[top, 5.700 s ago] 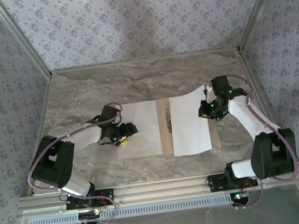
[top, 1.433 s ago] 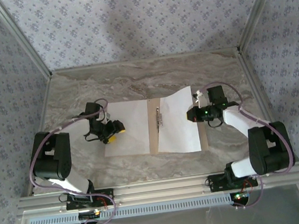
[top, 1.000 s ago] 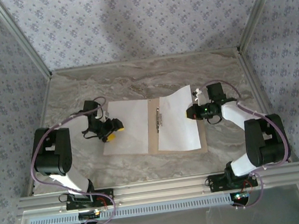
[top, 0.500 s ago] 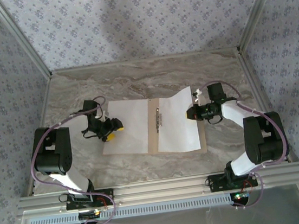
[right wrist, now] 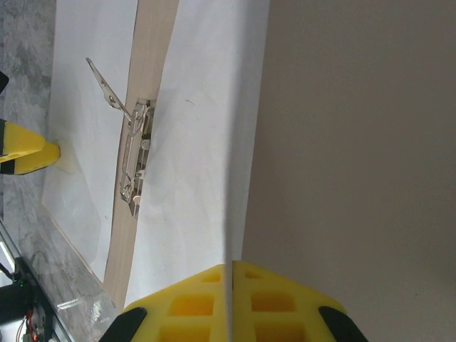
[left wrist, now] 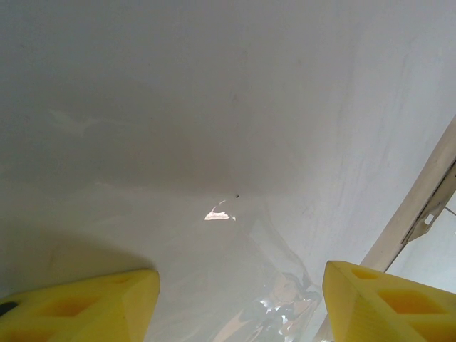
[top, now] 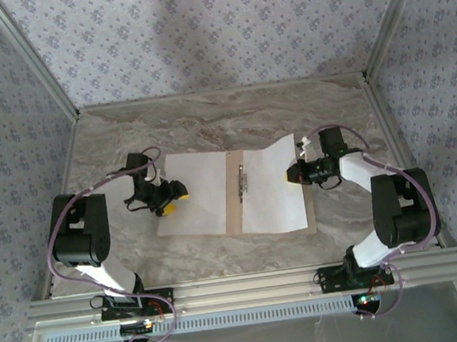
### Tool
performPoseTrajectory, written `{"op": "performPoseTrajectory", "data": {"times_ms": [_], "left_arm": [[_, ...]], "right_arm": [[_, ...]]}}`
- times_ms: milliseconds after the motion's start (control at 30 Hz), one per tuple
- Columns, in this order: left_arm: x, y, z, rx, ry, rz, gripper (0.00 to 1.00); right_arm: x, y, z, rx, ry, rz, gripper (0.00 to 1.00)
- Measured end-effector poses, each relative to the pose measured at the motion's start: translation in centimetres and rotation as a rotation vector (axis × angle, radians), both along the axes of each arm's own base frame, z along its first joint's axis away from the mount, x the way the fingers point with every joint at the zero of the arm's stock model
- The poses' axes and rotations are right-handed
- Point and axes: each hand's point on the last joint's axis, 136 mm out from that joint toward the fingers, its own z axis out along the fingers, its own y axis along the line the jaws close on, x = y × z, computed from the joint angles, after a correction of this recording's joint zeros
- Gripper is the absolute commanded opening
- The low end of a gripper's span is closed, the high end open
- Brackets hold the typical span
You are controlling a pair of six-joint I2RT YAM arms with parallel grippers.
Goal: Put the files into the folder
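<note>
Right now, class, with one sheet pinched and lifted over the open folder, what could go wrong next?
1. The right pincer is shut on the raised edge of the right sheet; a hard pull could crease or tear it.
2. The lever of the metal clip stands up at the spine of the folder; a sheet dragged across may snag.
3. The left pincer is open over the left sheet, gripping nothing, so that sheet might slide.

A grey-brown marble-patterned table stands between papered walls. About its middle a tan folder lies open and flat on it, the spine running near to far, a little askew. Tan shows along the spine and the right edge; white sheets cover the rest
</note>
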Motion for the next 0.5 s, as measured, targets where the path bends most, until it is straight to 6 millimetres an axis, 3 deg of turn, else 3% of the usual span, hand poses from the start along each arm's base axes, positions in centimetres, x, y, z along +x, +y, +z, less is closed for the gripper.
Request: {"op": "performPoseTrajectory", "data": {"times_ms": [267,500], "left_arm": [[0.01,-0.01,-0.04,0.0,0.008,0.0,0.66],[0.0,-0.01,-0.04,0.001,0.01,0.0,0.66]], "right_arm": [[0.1,-0.17,-0.43,-0.006,0.014,-0.013,0.28],[0.39,-0.79,-0.93,-0.045,0.027,-0.032,0.41]]}}
